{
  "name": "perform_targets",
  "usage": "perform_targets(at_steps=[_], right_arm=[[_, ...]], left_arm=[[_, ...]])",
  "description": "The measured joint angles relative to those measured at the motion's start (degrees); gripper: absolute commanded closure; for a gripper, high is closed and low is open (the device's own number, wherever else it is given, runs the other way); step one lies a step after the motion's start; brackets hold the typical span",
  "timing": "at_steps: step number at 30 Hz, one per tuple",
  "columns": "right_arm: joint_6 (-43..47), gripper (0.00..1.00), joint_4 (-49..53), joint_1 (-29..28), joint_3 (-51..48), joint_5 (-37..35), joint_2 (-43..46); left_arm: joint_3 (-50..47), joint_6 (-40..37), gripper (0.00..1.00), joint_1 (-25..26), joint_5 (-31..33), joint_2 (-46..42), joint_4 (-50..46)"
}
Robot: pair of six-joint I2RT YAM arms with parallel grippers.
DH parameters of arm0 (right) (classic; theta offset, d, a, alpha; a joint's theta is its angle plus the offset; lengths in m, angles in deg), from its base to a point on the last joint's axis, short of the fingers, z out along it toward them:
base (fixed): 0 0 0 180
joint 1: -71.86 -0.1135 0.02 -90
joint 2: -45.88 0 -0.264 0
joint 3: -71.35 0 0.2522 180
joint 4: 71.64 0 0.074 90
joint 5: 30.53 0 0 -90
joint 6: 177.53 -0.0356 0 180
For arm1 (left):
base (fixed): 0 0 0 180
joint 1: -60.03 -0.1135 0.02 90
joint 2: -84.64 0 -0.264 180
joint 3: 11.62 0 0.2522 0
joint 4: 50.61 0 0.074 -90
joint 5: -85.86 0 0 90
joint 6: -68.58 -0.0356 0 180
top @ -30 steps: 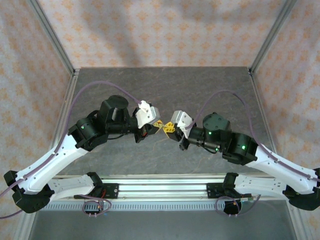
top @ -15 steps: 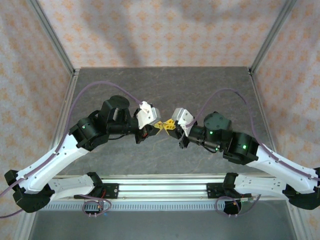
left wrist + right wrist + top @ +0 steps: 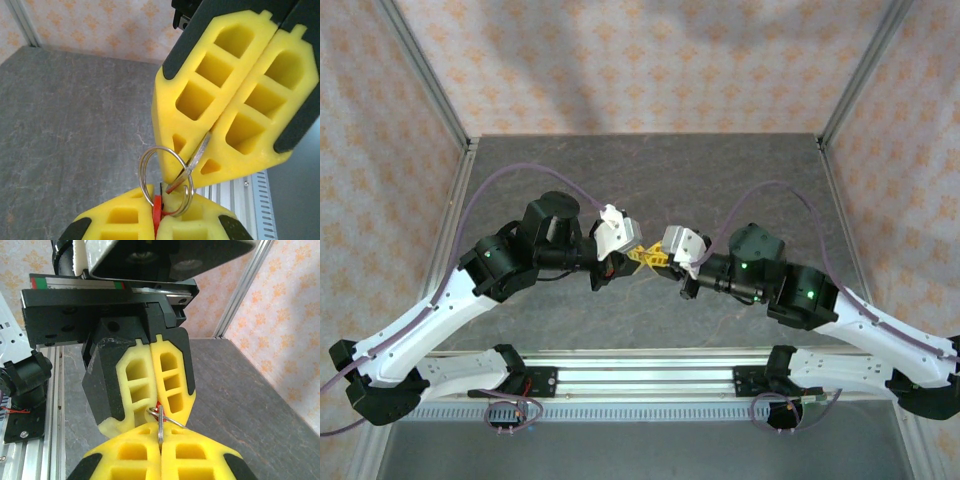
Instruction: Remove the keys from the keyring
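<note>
Above the middle of the grey table (image 3: pixel 650 170), my two grippers meet tip to tip. My left gripper (image 3: pixel 640 254) (image 3: pixel 159 198) is shut on the red piece (image 3: pixel 157 212) of the keyring, whose thin silvery ring (image 3: pixel 141 176) loops up out of the yellow pads. My right gripper (image 3: pixel 660 258) (image 3: pixel 161 429) is shut on the silvery key (image 3: pixel 160 427), pinched edge-on between its pads. In the left wrist view the key (image 3: pixel 201 150) sticks out of the right gripper (image 3: pixel 194 173) and passes through the ring. In the right wrist view the red piece (image 3: pixel 158 405) peeks from the left gripper (image 3: pixel 155 412).
An aluminium rail (image 3: pixel 650 375) with both arm bases runs along the near edge. Metal posts (image 3: pixel 425 75) and patterned walls close in the table on the left, right and back. Purple cables (image 3: pixel 510 175) arc over both arms.
The right gripper rocked slightly up and back, then returned. Both grippers stay shut and tip to tip; the left arm has hardly moved.
</note>
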Motion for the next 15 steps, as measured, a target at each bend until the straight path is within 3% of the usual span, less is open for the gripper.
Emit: perform_targets(at_steps=[15], right_arm=[[1.7,1.00,0.9,0.0,-0.3,0.4,2.5]], left_arm=[[0.0,3.2,1.00,-2.1,-5.8,-0.2,2.9]])
